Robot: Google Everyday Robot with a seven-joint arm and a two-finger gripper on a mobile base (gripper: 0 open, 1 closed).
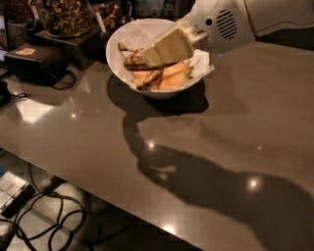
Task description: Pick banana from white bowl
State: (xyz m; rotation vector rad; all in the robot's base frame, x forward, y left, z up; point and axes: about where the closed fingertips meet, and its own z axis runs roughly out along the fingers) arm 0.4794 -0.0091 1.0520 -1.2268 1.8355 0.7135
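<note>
One arm (282, 14) comes in from the upper-right corner of the cam view, white shell, w/ a thin orange band just behind the wrist. It ends in a bulky, rounded white wrist housing (216, 37), which has a slotted vent grille (226, 24) & a small dark round hole on the side facing the cam. The gripper (147, 55) sticks out of that housing toward the left & slightly downward. It is cream-coloured, broad & flat-sided, approx. top-centre of the view, its tip lower than its base.
</note>
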